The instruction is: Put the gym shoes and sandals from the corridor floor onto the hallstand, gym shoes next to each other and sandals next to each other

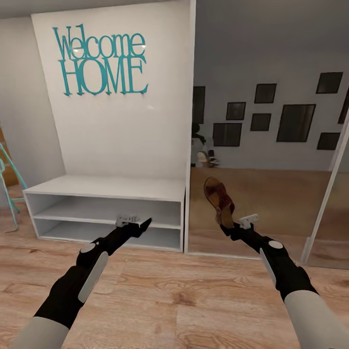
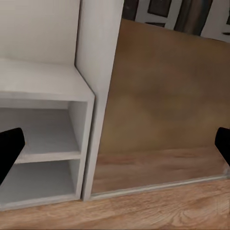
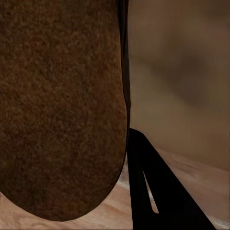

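The hallstand (image 1: 104,188) stands against the wall on the corridor floor (image 1: 160,291), a wide pale-grey unit with a flat top and two open shelf tiers, both tiers bare as far as the head view shows. Its tall back panel carries teal lettering (image 1: 101,62) reading "Welcome HOME". To the right of the unit is a mirrored sliding panel (image 1: 271,145), which reflects dark picture frames and the floor.

The right gripper (image 1: 228,224) is raised in front of that mirrored panel and is clamped on one sandal (image 1: 218,198), holding it by one end so that the shoe stands nearly upright, tilted slightly leftward, well clear of the floor. In the right wrist view the sandal's brown sole (image 3: 62,105) sits close against the camera, with one dark finger (image 3: 158,191) beside it.

The left gripper (image 1: 137,224) is extended low toward the front of the hallstand, level with the shelf tiers, and carries nothing. Its fingers stand wide apart (the left wrist view shows one dark fingertip (image 2: 8,151) at each edge of the picture, with the hallstand's right end (image 2: 79,129) and the mirrored panel between them).

The left gripper is apart from the unit, not touching it.
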Motion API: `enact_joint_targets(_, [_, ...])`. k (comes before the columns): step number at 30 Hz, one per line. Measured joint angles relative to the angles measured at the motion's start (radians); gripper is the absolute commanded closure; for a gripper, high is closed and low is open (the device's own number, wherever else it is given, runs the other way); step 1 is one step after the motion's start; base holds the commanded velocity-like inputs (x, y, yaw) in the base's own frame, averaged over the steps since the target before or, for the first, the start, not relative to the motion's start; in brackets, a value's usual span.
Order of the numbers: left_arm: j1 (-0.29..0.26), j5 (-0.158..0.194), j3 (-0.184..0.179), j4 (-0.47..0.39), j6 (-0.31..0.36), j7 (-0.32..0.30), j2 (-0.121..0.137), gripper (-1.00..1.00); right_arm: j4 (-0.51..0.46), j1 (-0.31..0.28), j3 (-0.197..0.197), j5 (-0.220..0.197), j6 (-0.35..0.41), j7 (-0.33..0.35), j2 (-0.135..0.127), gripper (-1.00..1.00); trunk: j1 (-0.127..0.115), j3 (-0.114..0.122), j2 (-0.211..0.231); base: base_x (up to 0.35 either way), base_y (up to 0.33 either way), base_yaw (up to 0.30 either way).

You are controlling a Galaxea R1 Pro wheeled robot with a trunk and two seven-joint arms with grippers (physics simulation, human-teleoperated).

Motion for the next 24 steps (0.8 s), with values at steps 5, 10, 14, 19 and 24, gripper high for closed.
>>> enact_joint_targets(5, [0.0, 0.0, 0.0, 0.0, 0.0, 0.0, 0.0, -1.0, 0.0, 0.0, 0.001, 0.0, 0.0, 0.0, 0.001, 1.0, 0.0, 0.0, 0.0, 0.0, 0.0, 0.293])
enact_joint_targets(10, [0.0, 0.0, 0.0, 0.0, 0.0, 0.0, 0.0, -1.0, 0.0, 0.0, 0.001, 0.0, 0.0, 0.0, 0.001, 1.0, 0.0, 0.0, 0.0, 0.0, 0.0, 0.293])
enact_joint_targets(14, [0.0, 0.0, 0.0, 0.0, 0.0, 0.0, 0.0, -1.0, 0.0, 0.0, 0.002, 0.0, 0.0, 0.0, 0.001, 1.0, 0.0, 0.0, 0.0, 0.0, 0.0, 0.293])
enact_joint_targets(19, [0.0, 0.0, 0.0, 0.0, 0.0, 0.0, 0.0, -1.0, 0.0, 0.0, 0.002, 0.0, 0.0, 0.0, 0.001, 1.0, 0.0, 0.0, 0.0, 0.0, 0.0, 0.293])
enact_joint_targets(24, [0.0, 0.0, 0.0, 0.0, 0.0, 0.0, 0.0, -1.0, 0.0, 0.0, 0.002, 0.0, 0.0, -0.001, 0.001, 1.0, 0.0, 0.0, 0.0, 0.079, 0.022, 0.293])
